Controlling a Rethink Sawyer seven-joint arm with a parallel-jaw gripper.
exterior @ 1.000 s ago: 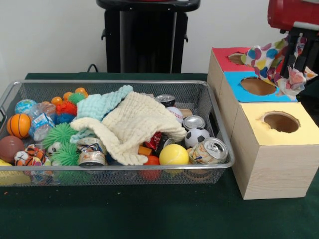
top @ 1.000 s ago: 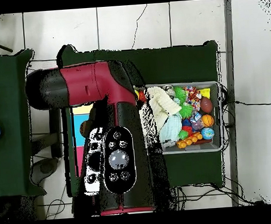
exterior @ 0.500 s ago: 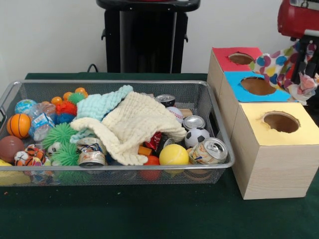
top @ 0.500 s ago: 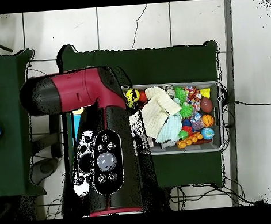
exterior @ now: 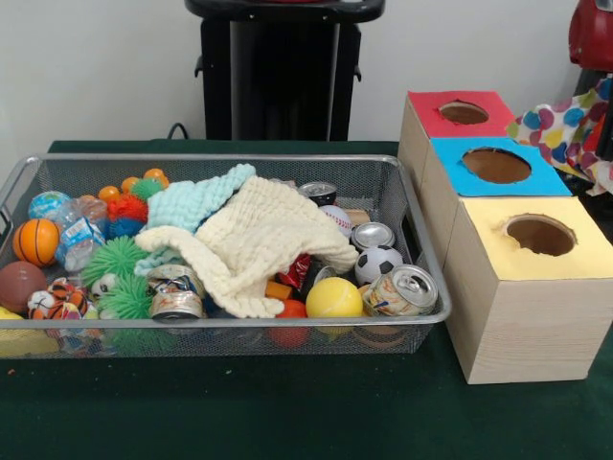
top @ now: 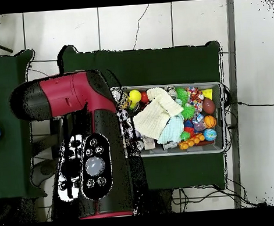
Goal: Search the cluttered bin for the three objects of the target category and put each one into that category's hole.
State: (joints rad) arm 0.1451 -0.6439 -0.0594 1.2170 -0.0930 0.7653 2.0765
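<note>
Bright even light, soft shadows, mild blur

Arm (top: 75,119) seen from overhead: glossy crimson shell over a bulbous black joint cap at one end, bending into a long black link. On that black link sits an oval control panel (top: 94,166), with a large pale grey round knob at centre ringed by small round buttons. Crimson trim shows below the panel. Front view: a crimson housing corner (exterior: 594,34) and part of the black gripper.
</note>
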